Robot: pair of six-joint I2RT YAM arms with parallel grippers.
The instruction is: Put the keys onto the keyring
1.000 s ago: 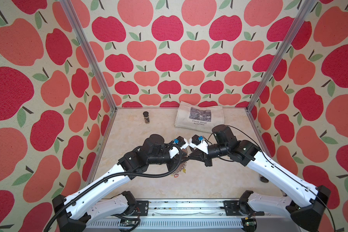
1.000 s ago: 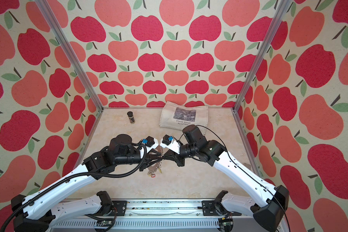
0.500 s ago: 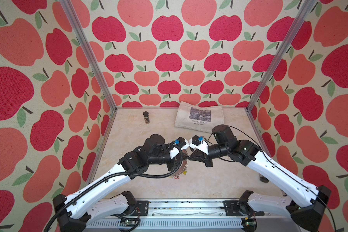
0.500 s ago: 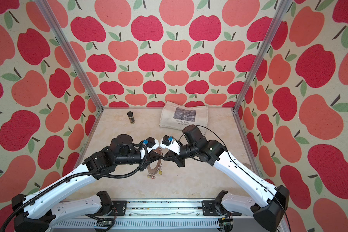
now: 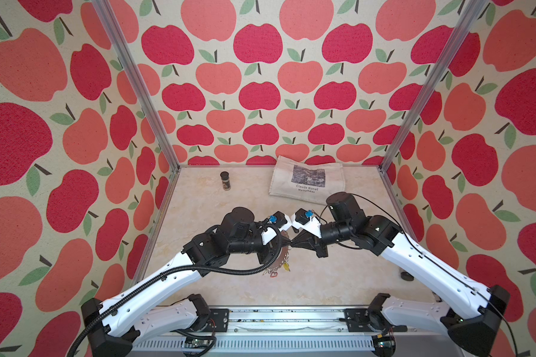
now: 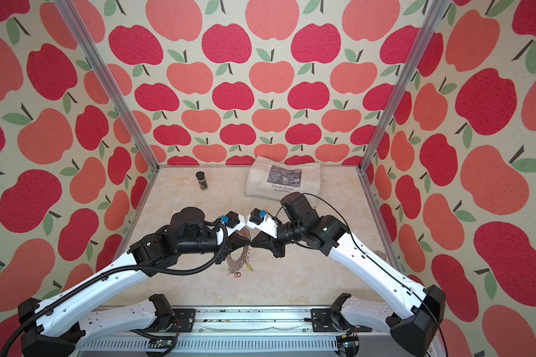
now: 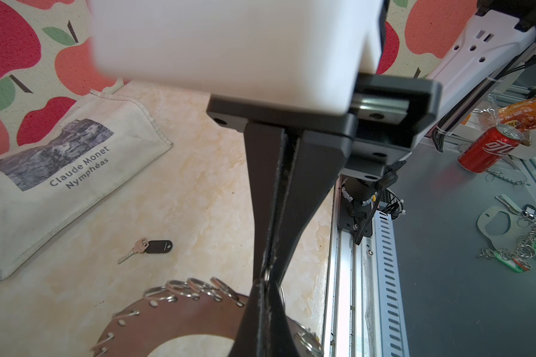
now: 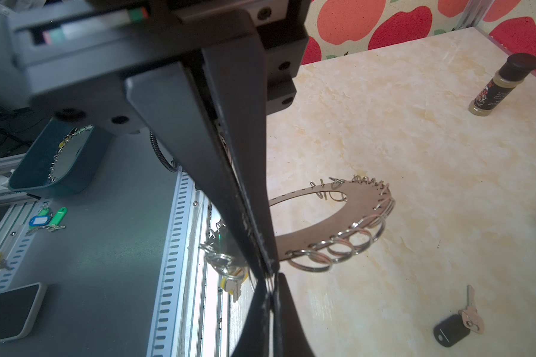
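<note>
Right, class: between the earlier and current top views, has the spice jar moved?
No. The spice jar stands where it was, between the back-left corner post and the tote bag.

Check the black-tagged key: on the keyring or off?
Off. The key lies loose on the table, apart from the keyring.

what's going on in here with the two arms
Both arms are working on the keyring, a flat brown disc rimmed with small rings. The left claw and right claw meet tip to tip, both shut on one wire ring at its rim. The key with the black tag lies apart on the table, not yet attached.
</note>
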